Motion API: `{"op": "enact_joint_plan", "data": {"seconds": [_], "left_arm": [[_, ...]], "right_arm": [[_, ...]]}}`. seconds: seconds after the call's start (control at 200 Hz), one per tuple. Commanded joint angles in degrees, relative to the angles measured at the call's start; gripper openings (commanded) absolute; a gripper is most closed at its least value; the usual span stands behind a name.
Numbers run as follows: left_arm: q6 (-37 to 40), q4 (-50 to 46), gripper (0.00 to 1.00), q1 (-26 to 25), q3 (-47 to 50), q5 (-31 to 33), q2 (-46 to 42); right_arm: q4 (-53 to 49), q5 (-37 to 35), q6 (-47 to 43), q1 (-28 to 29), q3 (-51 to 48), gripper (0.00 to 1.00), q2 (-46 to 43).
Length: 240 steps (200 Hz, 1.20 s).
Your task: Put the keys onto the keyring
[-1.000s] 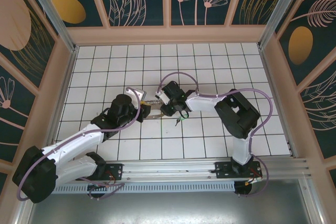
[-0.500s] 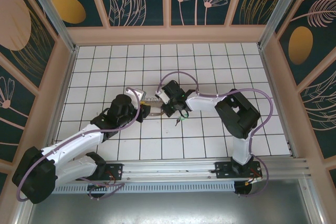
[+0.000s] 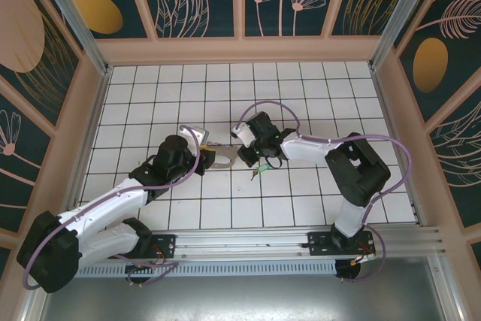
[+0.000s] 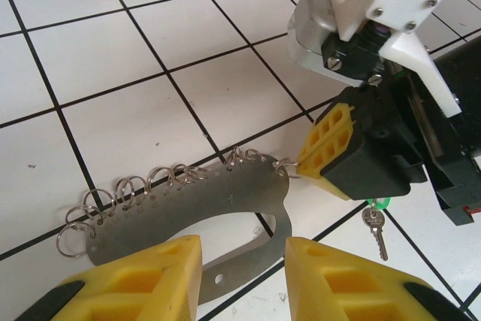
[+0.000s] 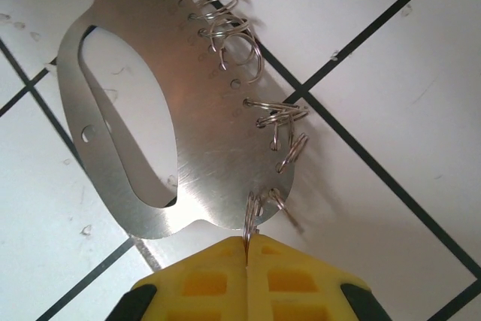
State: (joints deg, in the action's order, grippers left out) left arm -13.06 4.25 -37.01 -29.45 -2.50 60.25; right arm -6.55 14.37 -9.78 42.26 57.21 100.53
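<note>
Right gripper is fully closed, its yellow pads pinching one small wire ring at the end of the keyring. Left gripper, jaws partly apart, appears clamped across the plate's near end. This looks like readying a ring. The key lies unthreaded just beside the right gripper, so next it needs picking up and feeding on.

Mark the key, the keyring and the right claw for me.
key [image 4: 370, 219], left wrist view, silvery head.
keyring [image 4: 195, 208], left wrist view, flat plate.
right claw [image 5: 246, 246], right wrist view, between shut fingertips.
</note>
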Motion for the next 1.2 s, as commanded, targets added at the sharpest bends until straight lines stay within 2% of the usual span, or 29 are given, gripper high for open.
{"op": "enact_joint_plan", "data": {"seconds": [0.0,0.175,0.3,0.621,0.831,1.031,1.196], "left_arm": [[0.43,-0.12,0.34,0.45,0.02,-0.27,-0.75],[0.41,-0.13,0.34,0.43,0.16,-1.89,-2.20],[0.38,0.55,0.34,0.40,0.44,-4.34,-5.13],[1.37,3.09,0.33,0.44,0.11,-15.14,-9.87],[1.33,5.97,0.34,0.41,0.66,-20.36,-13.27],[-0.44,14.22,0.36,0.40,2.08,-29.11,-15.12],[1.50,15.50,0.37,0.45,0.60,-32.36,-13.39]], "right_arm": [[3.55,6.70,-0.29,-1.41,-2.09,0.00,-3.54],[15.31,16.17,-1.84,-2.63,-10.79,0.00,-13.73],[24.10,23.27,0.72,-6.06,-15.89,0.00,-18.76],[35.97,33.07,4.32,-7.59,-19.96,0.00,-21.81],[48.55,39.83,11.06,-9.46,-23.06,0.00,-23.25],[64.75,44.78,20.19,-10.55,-26.54,0.00,-23.39],[70.57,46.52,23.86,-10.62,-27.54,0.00,-23.27]]}}
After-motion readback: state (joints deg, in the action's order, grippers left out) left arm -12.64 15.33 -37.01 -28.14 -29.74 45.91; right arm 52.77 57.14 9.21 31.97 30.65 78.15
